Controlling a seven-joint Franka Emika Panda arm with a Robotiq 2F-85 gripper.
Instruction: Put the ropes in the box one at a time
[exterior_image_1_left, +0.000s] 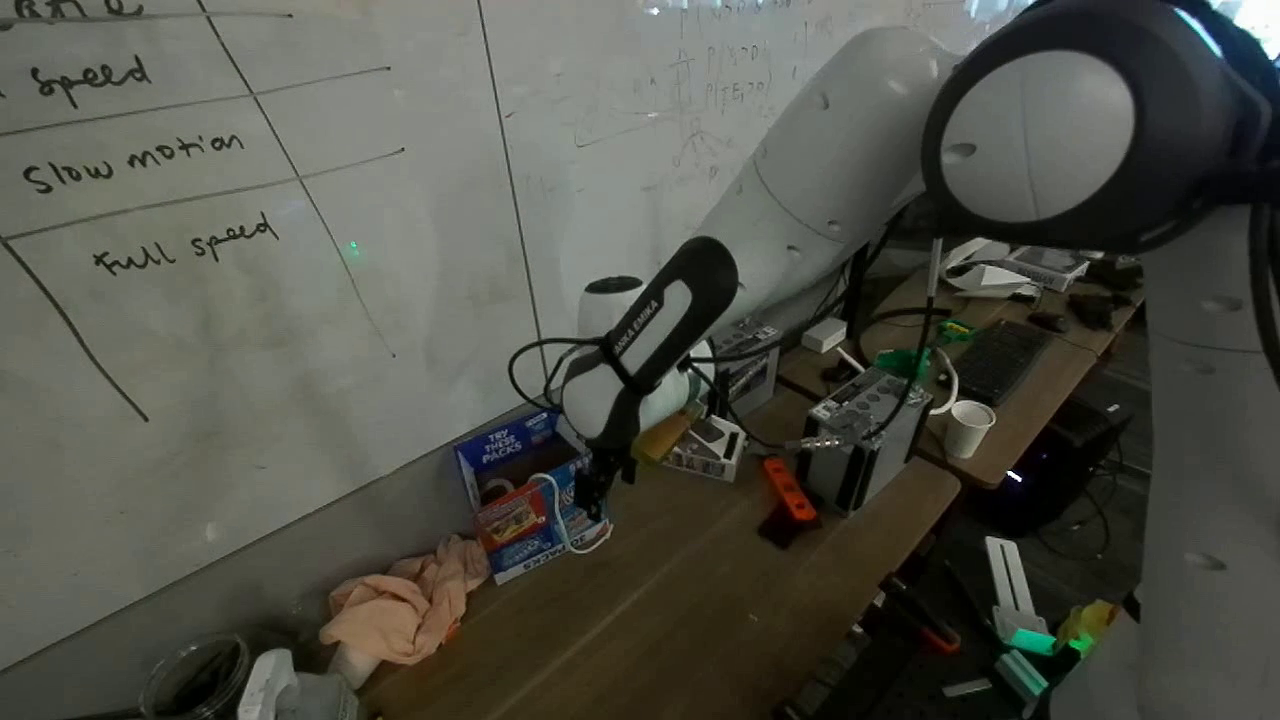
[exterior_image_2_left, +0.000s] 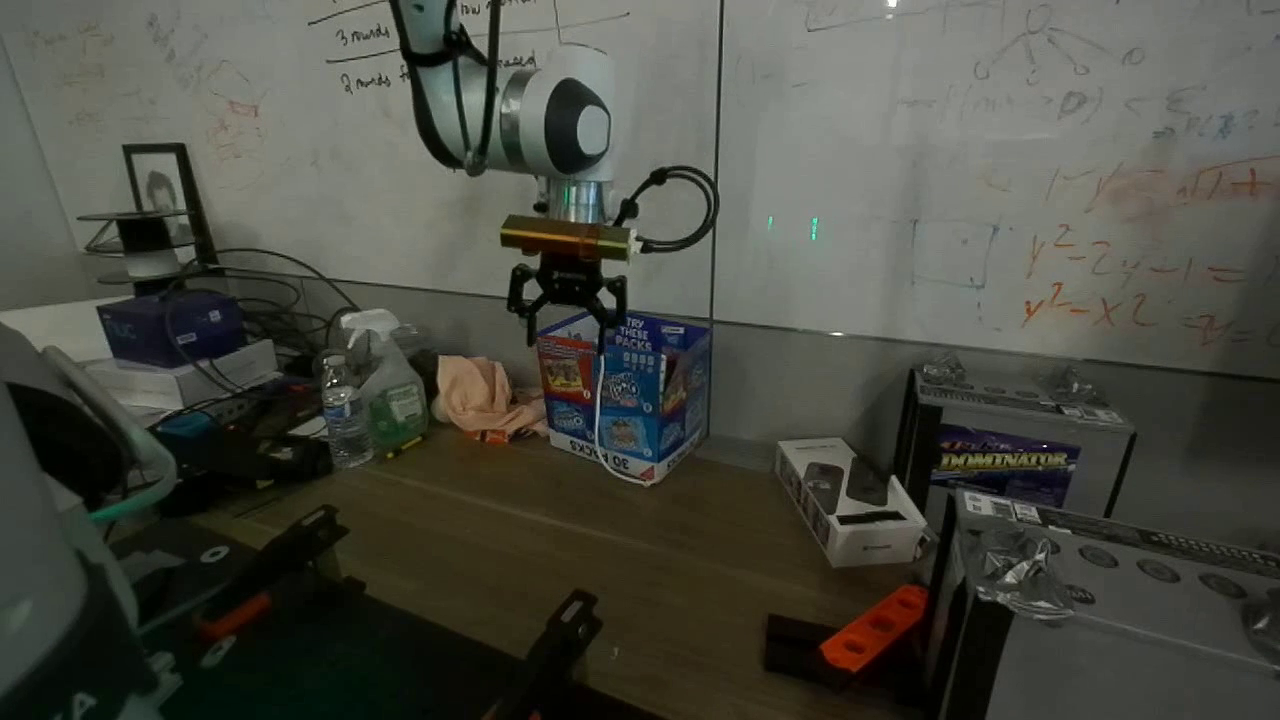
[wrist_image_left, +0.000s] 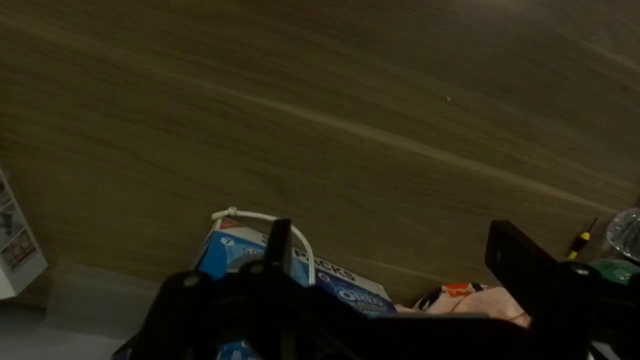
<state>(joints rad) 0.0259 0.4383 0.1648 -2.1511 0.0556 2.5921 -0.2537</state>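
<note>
The blue box (exterior_image_1_left: 540, 530) stands on the table against the whiteboard wall, its top uncovered. A white rope (exterior_image_1_left: 558, 500) drapes over its front wall, and its lower end curls outside near the table. In an exterior view a pale loop (exterior_image_1_left: 497, 487) shows inside the box, perhaps another rope. My gripper (exterior_image_2_left: 567, 335) hangs above the box's front edge, jaws wide apart. The wrist view shows the rope (wrist_image_left: 311, 260) passing behind one finger (wrist_image_left: 280, 245), with nothing between the fingertips. Whether the rope touches that finger I cannot tell.
A pinkish-beige cloth (exterior_image_2_left: 480, 395) lies beside the box, near a spray bottle (exterior_image_2_left: 392, 390) and a water bottle (exterior_image_2_left: 345, 415). Across the table are a white carton (exterior_image_2_left: 850, 505), an orange tool (exterior_image_2_left: 875, 628) and grey devices (exterior_image_2_left: 1110, 620). The whiteboard (exterior_image_2_left: 850, 150) rises directly behind.
</note>
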